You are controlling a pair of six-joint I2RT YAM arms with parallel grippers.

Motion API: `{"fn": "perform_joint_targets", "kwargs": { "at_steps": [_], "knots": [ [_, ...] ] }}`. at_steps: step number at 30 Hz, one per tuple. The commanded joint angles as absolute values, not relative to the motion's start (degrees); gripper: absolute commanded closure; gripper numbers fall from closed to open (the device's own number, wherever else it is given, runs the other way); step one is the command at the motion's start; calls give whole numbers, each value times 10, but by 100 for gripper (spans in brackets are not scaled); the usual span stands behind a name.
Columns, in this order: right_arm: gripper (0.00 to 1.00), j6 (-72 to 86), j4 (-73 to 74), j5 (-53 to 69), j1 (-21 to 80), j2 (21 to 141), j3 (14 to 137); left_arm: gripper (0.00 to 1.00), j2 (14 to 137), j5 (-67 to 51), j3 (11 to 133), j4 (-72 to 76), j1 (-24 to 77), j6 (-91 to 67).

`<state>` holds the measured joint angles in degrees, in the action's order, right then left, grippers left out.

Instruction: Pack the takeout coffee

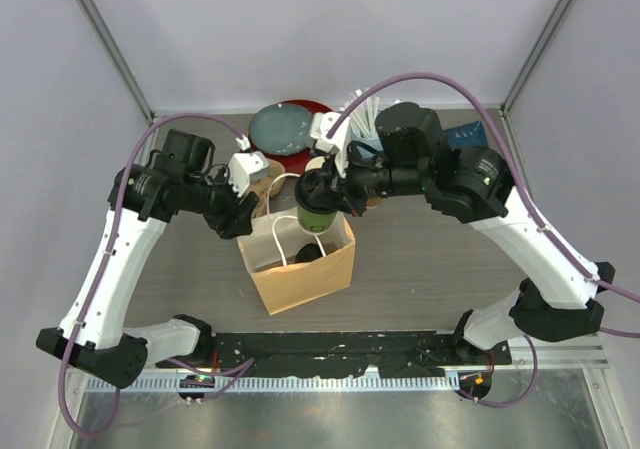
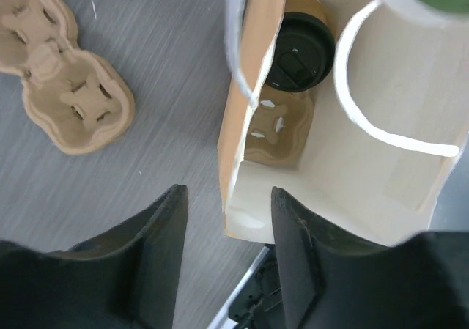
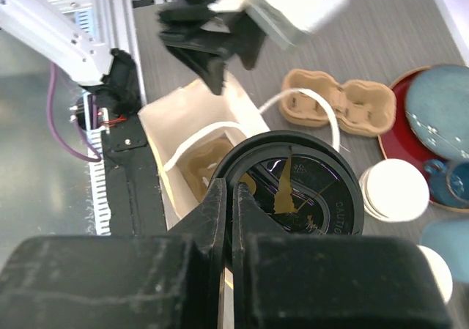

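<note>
Top external: green cup hangs over the open paper bag, brown cup already inside.
Right jaws are pinched tight on the rim of the green cup's black lid, cup lid-up above the bag mouth, well off the bag floor. Brown cup, black lid on, sits at one end of a pulp carrier on the bag bottom, with the carrier's second pocket visible next to it. Left jaws are wide and hold nothing, one finger outside the bag's wall, the other over the inside; can't tell if they touch the paper. Spare carrier lies on the desk just beside the bag.
</note>
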<state>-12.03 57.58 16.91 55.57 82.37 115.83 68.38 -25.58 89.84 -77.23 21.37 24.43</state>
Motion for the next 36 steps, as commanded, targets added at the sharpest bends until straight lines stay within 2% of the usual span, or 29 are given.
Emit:
{"fn": "perform_joint_targets", "kwargs": {
  "at_steps": [1,3,6,9,16,26,36],
  "knots": [
    [99,-136,534,191,600,848,1202,55,694,-260,882,-799,189,244],
    [99,-145,525,197,619,860,1226,62,698,-279,878,-799,182,244],
    [99,-151,505,213,628,867,1245,77,696,-299,868,-797,178,244],
    [99,-154,466,233,629,868,1238,99,690,-312,861,-794,177,244],
    [99,-145,378,275,631,878,1184,100,680,-332,854,-791,177,244],
    [99,-158,370,292,633,874,1065,100,672,-335,853,-787,177,243],
    [99,-189,384,319,632,904,1020,100,673,-346,853,-786,177,244]
  ]
}}
